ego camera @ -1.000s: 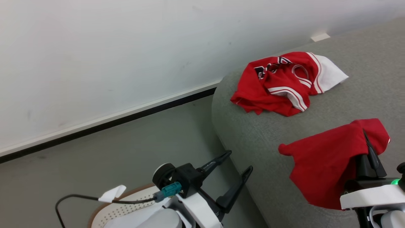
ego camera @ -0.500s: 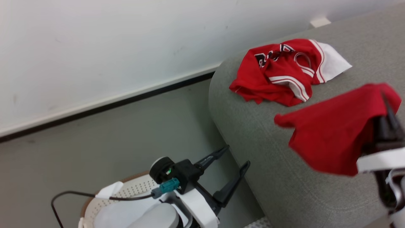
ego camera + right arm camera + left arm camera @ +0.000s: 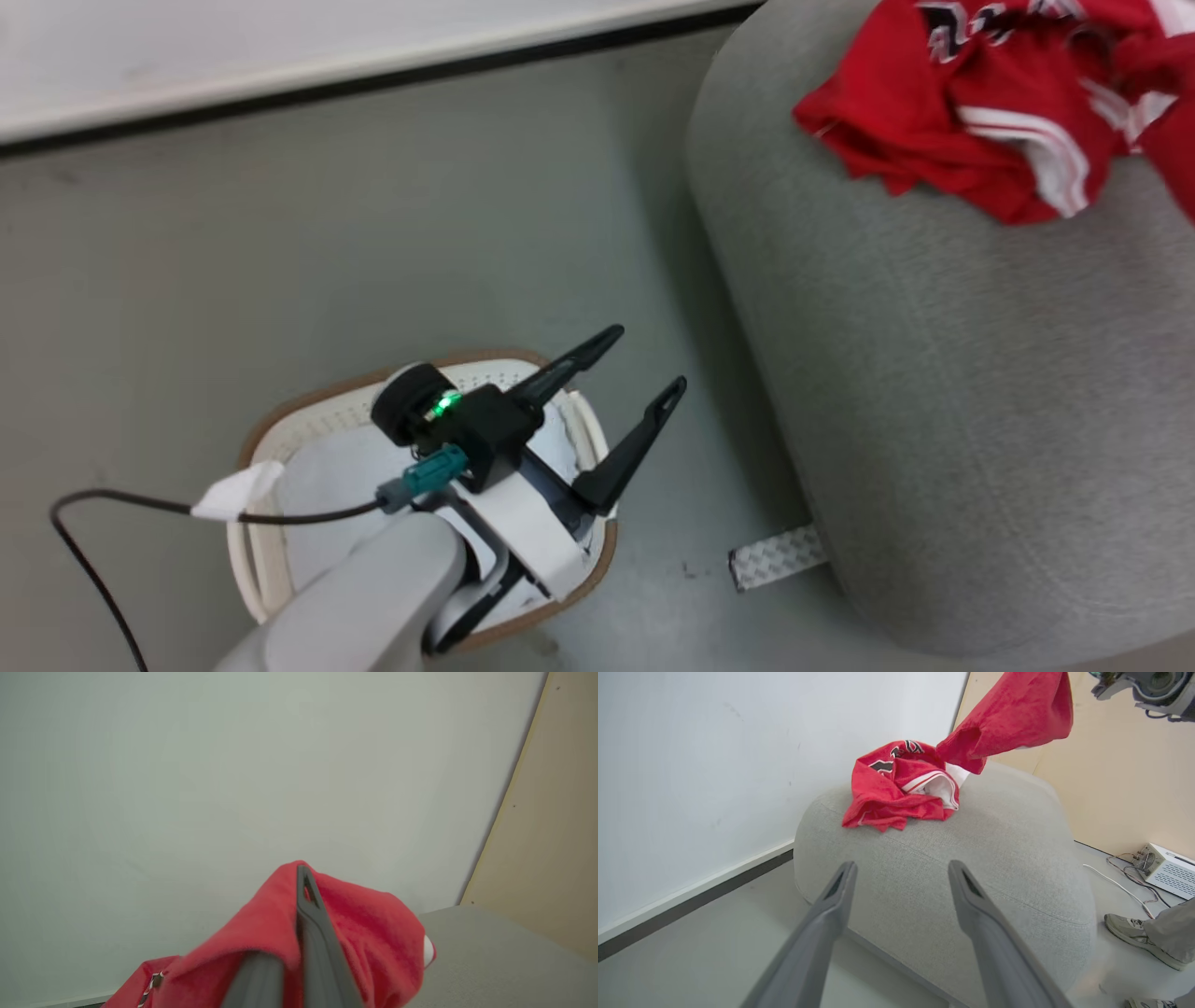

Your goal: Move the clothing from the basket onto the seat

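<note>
Right now the right gripper [image 3: 302,873] is clamped tight on a red shirt [image 3: 369,924], which hangs in the air over the sofa [image 3: 934,373]. Left gripper [image 3: 648,357] is spread wide and holding nothing, hovering above the basket [image 3: 322,411] on the floor beside the sofa. A red jersey [image 3: 906,112] lies crumpled on the sofa near the wall. Basket contents are mostly blocked by the arm, possibly something pale.

The crumpled garment [image 3: 934,121], far on the seat [image 3: 934,373], was cut by the top and right edges of the head view, and its lettering was unreadable. The left arm [image 3: 373,597] hid much of the inside of the basket [image 3: 317,397]. The hanging garment [image 3: 364,924], blurred, hid the upper part of one finger of the right gripper [image 3: 302,877].
</note>
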Tool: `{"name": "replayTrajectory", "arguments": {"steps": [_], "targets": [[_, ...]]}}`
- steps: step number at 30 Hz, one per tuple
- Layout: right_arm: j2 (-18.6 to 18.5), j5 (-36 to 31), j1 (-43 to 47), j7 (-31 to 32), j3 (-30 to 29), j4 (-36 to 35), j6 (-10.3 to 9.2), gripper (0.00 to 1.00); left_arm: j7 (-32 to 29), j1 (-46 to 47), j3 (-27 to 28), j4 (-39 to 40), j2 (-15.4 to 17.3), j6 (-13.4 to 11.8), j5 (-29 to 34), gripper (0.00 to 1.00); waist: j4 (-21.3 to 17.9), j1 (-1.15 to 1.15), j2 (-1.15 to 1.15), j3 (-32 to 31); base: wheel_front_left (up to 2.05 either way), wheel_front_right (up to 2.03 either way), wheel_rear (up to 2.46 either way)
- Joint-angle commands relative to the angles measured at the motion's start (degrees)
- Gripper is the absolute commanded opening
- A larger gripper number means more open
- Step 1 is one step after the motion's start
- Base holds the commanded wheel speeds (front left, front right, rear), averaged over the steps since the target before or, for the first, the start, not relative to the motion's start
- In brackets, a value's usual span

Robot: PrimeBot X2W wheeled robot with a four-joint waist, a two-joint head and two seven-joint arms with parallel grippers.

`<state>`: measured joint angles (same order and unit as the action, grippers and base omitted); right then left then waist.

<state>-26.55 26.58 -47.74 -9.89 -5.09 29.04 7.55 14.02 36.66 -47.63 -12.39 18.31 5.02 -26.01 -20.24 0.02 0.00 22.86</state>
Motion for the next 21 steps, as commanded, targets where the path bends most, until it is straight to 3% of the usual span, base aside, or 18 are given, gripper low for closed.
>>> {"name": "replayTrajectory", "arguments": {"steps": [1, 9, 17, 18, 20, 21], "targets": [[-1.27, -1.44, -2.65, 0.64, -0.24, 2.29, -0.13, 0.00, -0.24, 1.13, 0.50, 0.51, 1.11, 0.03, 0.45, 1.00, 4.50, -0.02, 0.00, 6.47, 0.00, 0.00, 0.00], [-4.63, -6.27, -10.28, 6.75, 3.12, 15.60, -0.13, 0.00, -0.03, 3.25, 1.24, 1.34, 1.91, 0.36, 0.37, 1.00, 8.44, -0.02, 0.00, 12.91, 0.00, 0.00, 0.00], [-5.48, -6.00, -10.59, 17.15, 7.59, 27.11, -0.13, 0.00, 0.77, 3.03, 1.56, 1.21, 1.01, 0.95, -0.42, 1.00, 10.78, -0.02, 0.00, 12.46, 0.00, 0.00, 0.00], [-5.67, -5.49, -10.60, 18.23, 8.01, 27.91, -0.13, 0.08, 0.89, 2.88, 1.78, 1.14, 0.93, 0.98, -0.48, 1.00, 10.94, -0.02, 0.00, 12.20, 0.00, 0.00, 0.00], [-6.31, -4.51, -10.84, 18.95, 8.45, 28.83, -0.13, 0.07, 1.02, 2.62, 2.10, 0.93, 0.81, 1.04, -0.57, 1.00, 11.13, -0.02, 0.00, 11.78, 0.00, 0.00, 0.00], [-6.23, -4.14, -10.77, 19.13, 8.93, 29.19, -0.13, 0.19, 1.09, 2.44, 2.21, 0.79, 0.76, 1.01, -0.59, 1.00, 11.14, -0.02, 0.00, 11.51, 0.00, 0.00, 0.00]]}}
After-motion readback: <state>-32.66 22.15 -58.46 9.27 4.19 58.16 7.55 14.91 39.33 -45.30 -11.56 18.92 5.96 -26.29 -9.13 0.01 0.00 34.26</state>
